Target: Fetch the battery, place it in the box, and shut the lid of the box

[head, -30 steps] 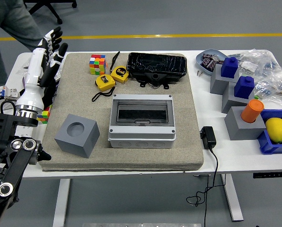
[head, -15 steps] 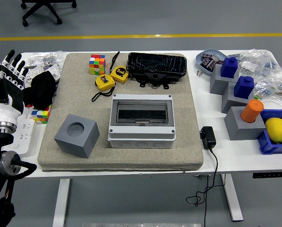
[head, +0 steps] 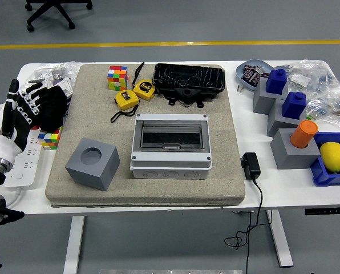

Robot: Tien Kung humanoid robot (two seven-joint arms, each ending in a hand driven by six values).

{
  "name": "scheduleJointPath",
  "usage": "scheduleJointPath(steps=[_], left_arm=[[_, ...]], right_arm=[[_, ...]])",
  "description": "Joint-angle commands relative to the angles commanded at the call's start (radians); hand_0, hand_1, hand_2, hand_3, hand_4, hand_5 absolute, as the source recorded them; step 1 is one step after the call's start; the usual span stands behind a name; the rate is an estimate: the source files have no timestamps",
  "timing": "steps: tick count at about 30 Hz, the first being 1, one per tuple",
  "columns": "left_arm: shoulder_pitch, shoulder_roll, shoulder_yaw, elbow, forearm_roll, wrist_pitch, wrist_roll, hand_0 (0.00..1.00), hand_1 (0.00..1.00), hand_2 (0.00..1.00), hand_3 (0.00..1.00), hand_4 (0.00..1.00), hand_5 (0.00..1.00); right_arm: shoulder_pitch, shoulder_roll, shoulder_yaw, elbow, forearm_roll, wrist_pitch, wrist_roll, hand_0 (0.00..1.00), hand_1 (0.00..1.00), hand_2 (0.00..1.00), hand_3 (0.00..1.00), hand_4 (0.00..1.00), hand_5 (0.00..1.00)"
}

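Landmark: the grey box sits in the middle of the beige mat, its tinted lid down flat.
Left hand: at the table's left edge, well left of the box, fingers spread and pointing up, grasping nothing.
Right hand: out of sight.
Battery: just behind the box, a black wrapped pack lies at the mat's far edge; nothing touches it.
Tape measures: two yellow ones lie behind the box toward its left, between the box and the battery's left end.
Puzzle cubes: one colourful cube sits at the mat's far left corner; a second lies off the mat, far left of the box, beside the hand.
Grey block: just left of the box, a round recess in its top.
Black cloth lump: left of the box, off the mat, right against the hand.
Power adapter: just right of the box, off the mat, its cord hanging over the near edge.
Right of the box, well apart: grey stands bearing blue blocks and an orange cylinder; a lemon in a blue bin.
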Motion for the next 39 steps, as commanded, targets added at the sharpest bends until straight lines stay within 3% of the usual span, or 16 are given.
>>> scheduleJointPath(steps=[4, 5, 16, 17, 22, 23, 28, 29, 32, 34, 35, 39], left_arm=[[0.002, -0.011, 0.011, 0.003, -0.005, 0.003, 0.001, 0.790, 0.764, 0.729, 0.721, 0.998, 0.997], [0.002, -0.012, 0.016, 0.004, -0.010, 0.005, 0.000, 0.788, 0.770, 0.741, 0.735, 0.998, 0.998], [0.018, -0.013, 0.050, 0.006, -0.024, 0.053, -0.015, 0.773, 0.753, 0.729, 0.725, 0.998, 0.998], [0.019, -0.014, 0.048, 0.005, -0.024, 0.057, -0.018, 0.762, 0.730, 0.711, 0.719, 0.998, 0.998], [0.024, -0.017, 0.041, 0.003, -0.041, 0.098, -0.048, 0.762, 0.730, 0.711, 0.719, 0.998, 0.998], [0.023, -0.017, 0.042, 0.004, -0.043, 0.104, -0.051, 0.744, 0.714, 0.698, 0.706, 0.998, 0.997], [0.021, -0.018, 0.044, 0.002, -0.047, 0.113, -0.059, 0.744, 0.714, 0.698, 0.706, 0.998, 0.997], [0.022, -0.019, 0.043, 0.002, -0.048, 0.115, -0.060, 0.740, 0.710, 0.693, 0.707, 0.998, 0.987], [0.025, -0.019, 0.042, 0.004, -0.050, 0.120, -0.061, 0.740, 0.710, 0.693, 0.707, 0.998, 0.987], [0.027, -0.019, 0.042, 0.004, -0.051, 0.122, -0.061, 0.740, 0.710, 0.693, 0.707, 0.998, 0.987], [0.028, -0.020, 0.043, 0.004, -0.051, 0.123, -0.061, 0.737, 0.709, 0.691, 0.699, 0.998, 0.983], [0.028, -0.023, 0.047, 0.005, -0.052, 0.127, -0.062, 0.737, 0.709, 0.691, 0.699, 0.998, 0.983]], right_arm=[[0.002, 0.001, 0.037, 0.000, -0.033, 0.003, 0.012, 0.801, 0.751, 0.730, 0.751, 0.998, 0.991], [0.002, 0.002, 0.048, 0.000, -0.036, 0.004, 0.017, 0.849, 0.763, 0.732, 0.759, 0.998, 0.990], [-0.016, 0.014, 0.057, 0.000, -0.059, 0.002, 0.009, 0.825, 0.746, 0.731, 0.757, 0.998, 0.988], [-0.016, 0.015, 0.067, 0.000, -0.070, 0.000, 0.010, 0.951, 0.741, 0.708, 0.711, 0.998, 0.958], [-0.013, 0.019, 0.210, 0.000, -0.234, -0.021, 0.032, 0.951, 0.741, 0.708, 0.711, 0.998, 0.958], [-0.013, 0.019, 0.240, 0.000, -0.267, -0.023, 0.034, 0.998, 0.692, 0.628, 0.523, 0.998, 0.628], [-0.014, 0.018, 0.310, 0.000, -0.308, -0.061, 0.029, 0.998, 0.692, 0.628, 0.523, 0.998, 0.628], [-0.015, 0.018, 0.309, 0.000, -0.304, -0.083, 0.033, 0.567, 0.319, 0.282, 0.223, 0.731, 0.369], [-0.017, 0.018, 0.300, 0.000, -0.301, -0.179, 0.045, 0.567, 0.319, 0.282, 0.223, 0.731, 0.369], [-0.016, 0.018, 0.289, 0.000, -0.296, -0.217, 0.049, 0.567, 0.319, 0.282, 0.223, 0.731, 0.369], [-0.017, 0.017, 0.260, 0.000, -0.271, -0.245, 0.054, 0.203, 0.106, 0.159, 0.134, 0.303, 0.272], [-0.017, 0.018, 0.174, 0.000, -0.218, -0.343, 0.067, 0.203, 0.106, 0.159, 0.134, 0.303, 0.272]])
